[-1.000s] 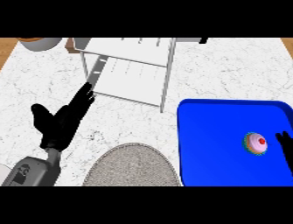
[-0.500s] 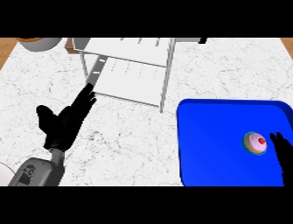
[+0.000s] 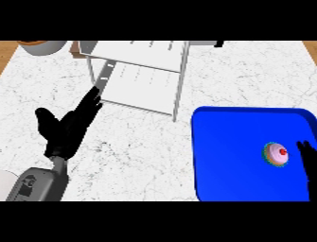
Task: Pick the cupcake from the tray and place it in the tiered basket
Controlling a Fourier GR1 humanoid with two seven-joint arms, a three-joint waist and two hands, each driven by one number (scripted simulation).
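Step in hand — the approach to the pick. The cupcake sits on the blue tray, toward the tray's right side, upright, pale frosting with a red dot on top. It is not lifted and nothing grips it.

The right robot hand comes in from the lower right corner, fingers straight and pointing up the view, just beside the cupcake on its right. The fingers are spread and hold nothing; whether a fingertip touches the cupcake's wrapper cannot be told from this view.

The left robot hand lies over the marble desk at the left, fingers straight and relaxed, its tips near the front left corner of the tiered basket. It carries nothing.

The tiered basket — white, wire-framed — stands at the far middle of the desk, well apart from the cupcake, up and to the left of the tray. A brown-and-white bowl shows at the far left edge.

Judgement on the next move: the right robot hand needs to shift slightly left and curl round the cupcake's base, thumb one side and fingers the other, without crushing the frosting. Only then can it lift clear of the tray's rim and carry toward the basket.
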